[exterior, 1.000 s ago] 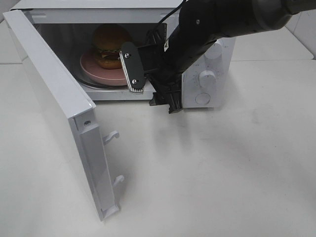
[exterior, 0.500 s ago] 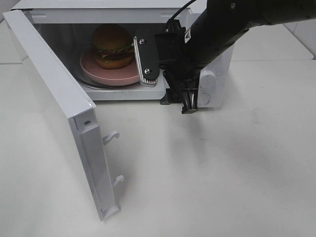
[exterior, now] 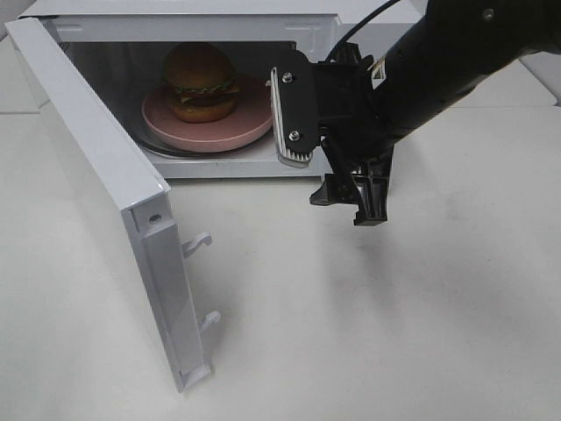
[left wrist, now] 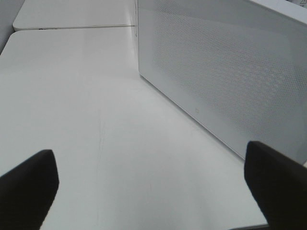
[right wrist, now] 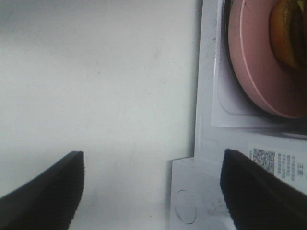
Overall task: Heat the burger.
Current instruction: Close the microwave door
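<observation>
The burger (exterior: 200, 81) stands on a pink plate (exterior: 250, 123) inside the white microwave (exterior: 175, 9), whose door (exterior: 88, 158) hangs wide open to the left. My right gripper (exterior: 324, 162) hovers open and empty in front of the microwave's right side, to the right of the plate. In the right wrist view the right gripper (right wrist: 153, 191) has only table and the edge of the microwave's control panel between its fingers, with the plate (right wrist: 254, 62) and the burger's edge (right wrist: 290, 33) off to one side. My left gripper (left wrist: 152, 191) is open and empty beside the door's perforated outer face (left wrist: 225, 62).
The right arm (exterior: 456, 61) hides the microwave's control panel in the exterior view. Two white latch hooks (exterior: 200, 241) stick out from the open door's edge. White tabletop (exterior: 394, 333) spreads in front and to the right.
My right gripper has drawn back to the right, from in front of the plate at the oven's opening to in front of the control panel. Burger, plate and door have not moved.
</observation>
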